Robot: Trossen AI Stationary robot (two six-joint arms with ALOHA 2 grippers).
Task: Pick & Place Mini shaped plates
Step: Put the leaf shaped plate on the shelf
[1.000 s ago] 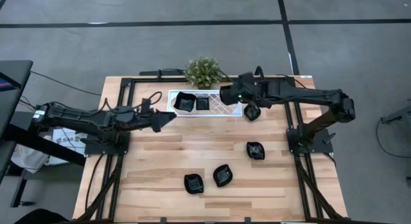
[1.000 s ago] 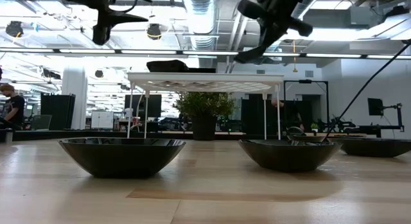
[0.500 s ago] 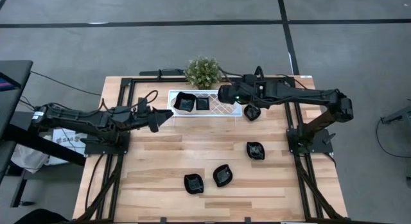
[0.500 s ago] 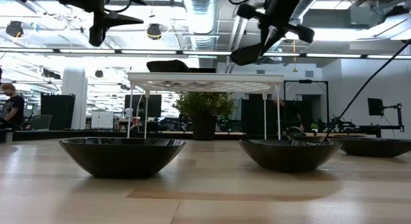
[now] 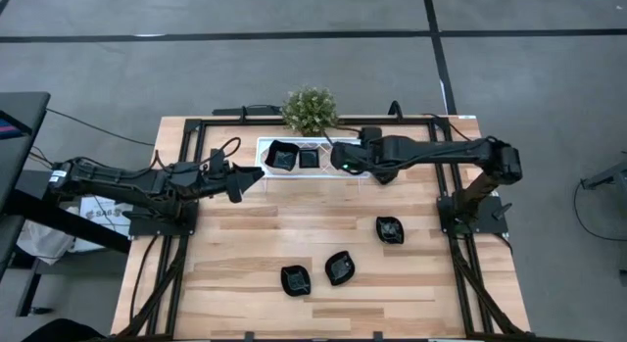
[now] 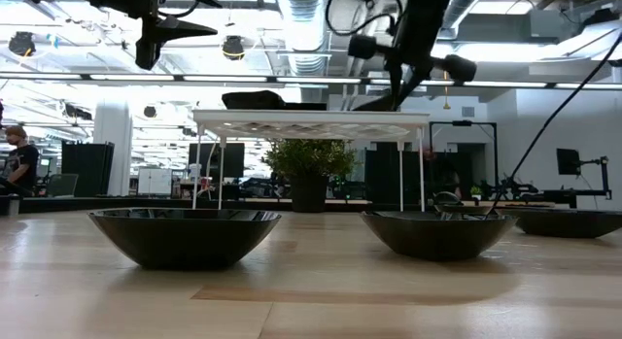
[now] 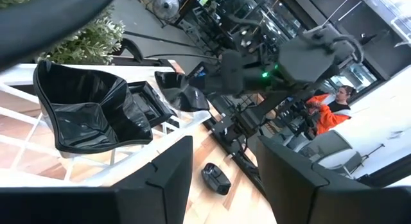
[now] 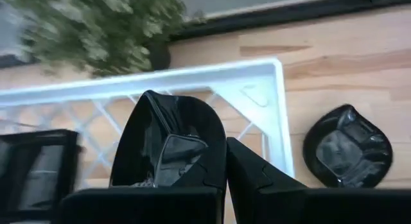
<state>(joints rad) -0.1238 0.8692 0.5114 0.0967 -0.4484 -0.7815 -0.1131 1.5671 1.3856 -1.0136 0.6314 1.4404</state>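
Several glossy black mini shaped plates are in view. Two of them (image 5: 282, 156) (image 5: 309, 158) lie in the white lattice tray (image 5: 355, 171). One plate (image 8: 347, 146) sits on the table just right of the tray, and three more (image 5: 390, 229) (image 5: 340, 268) (image 5: 295, 279) lie nearer the front. My right gripper (image 5: 338, 158) is over the tray's right half, shut on another plate (image 8: 170, 147). My left gripper (image 7: 221, 179) hovers open left of the tray, with nothing between its fingers. My right gripper pinches the plate by its rim (image 8: 192, 179) between its two fingers, slanting down from the table's right side. The plate stands on edge, tilted, right at the tray's lattice (image 6: 384, 101). Whether it touches the tray I cannot tell.
A small green potted plant (image 5: 310, 109) stands right behind the tray. The tray rests on thin legs above the wood (image 6: 401, 174). Bare tabletop lies between the tray and the front plates. A person in orange (image 7: 331, 105) is in the room beyond.
My right gripper has moved down, staying over the tray's right half. The wrist has rolled, and the held plate has sunk to about the level of the tray's top.
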